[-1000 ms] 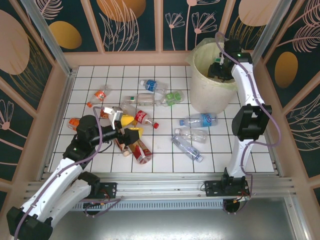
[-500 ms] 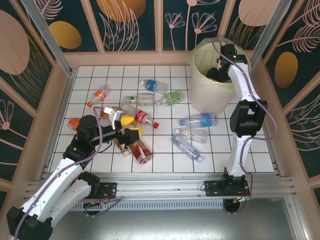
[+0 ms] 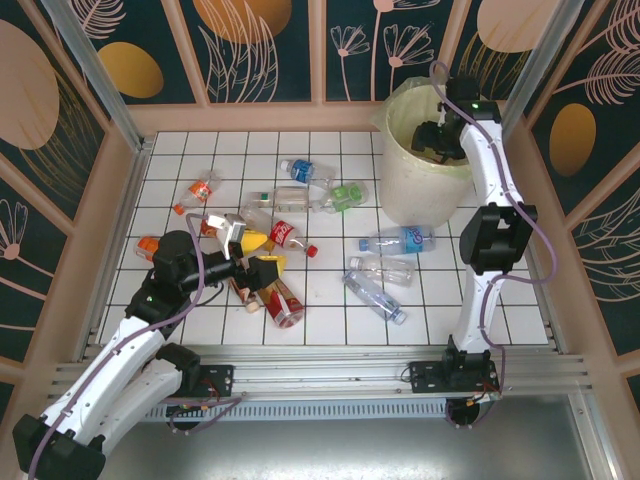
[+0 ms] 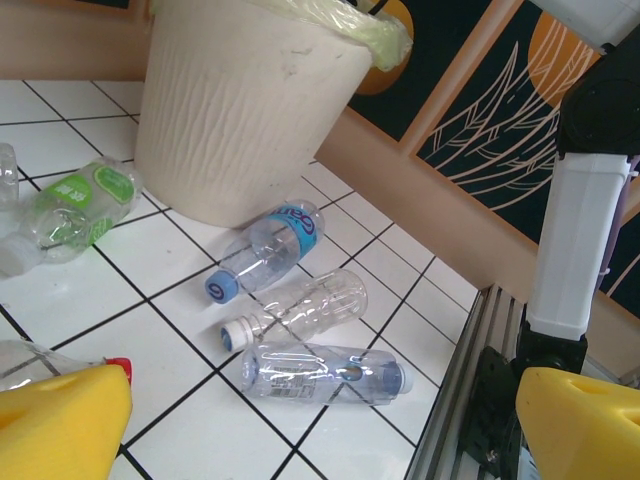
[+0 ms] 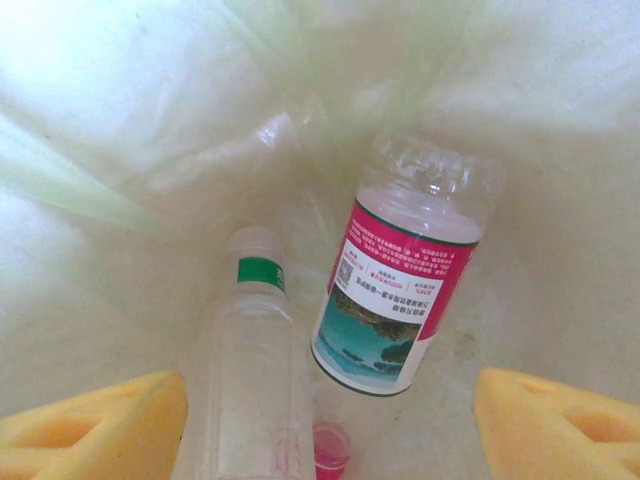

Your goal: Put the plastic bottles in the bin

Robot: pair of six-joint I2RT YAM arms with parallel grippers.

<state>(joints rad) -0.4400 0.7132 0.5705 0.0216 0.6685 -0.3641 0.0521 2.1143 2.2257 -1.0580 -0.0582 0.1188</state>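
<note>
So the right gripper [image 5: 325,428] is hanging inside the bin [image 3: 415,190], up at 1 o'clock on the tiled table [image 3: 328,285]. Its yellow foam pads [image 5: 90,430] are standing wide apart and gripping nothing. At 12 o'clock from it a clear ribbed bottle [image 5: 400,290] is lying loose on the bag [image 5: 120,120], touching neither pad. It's wearing a magenta label with a seaside picture and tiny print I can't read, and a pink cap [image 5: 330,448] is showing just below. At 11 o'clock a second clear bottle [image 5: 255,380] with a green neck band is lying alongside.

The bag is looking thin, crinkly and pale yellow-green.

The left gripper [image 3: 262,252] is hovering wide open and empty at 9 o'clock, over a heap of bottles [image 3: 280,300]. Three more bottles [image 4: 320,370] are lying by the bin's ribbed cream wall. One has a blue label with lettering I can't make out.
</note>
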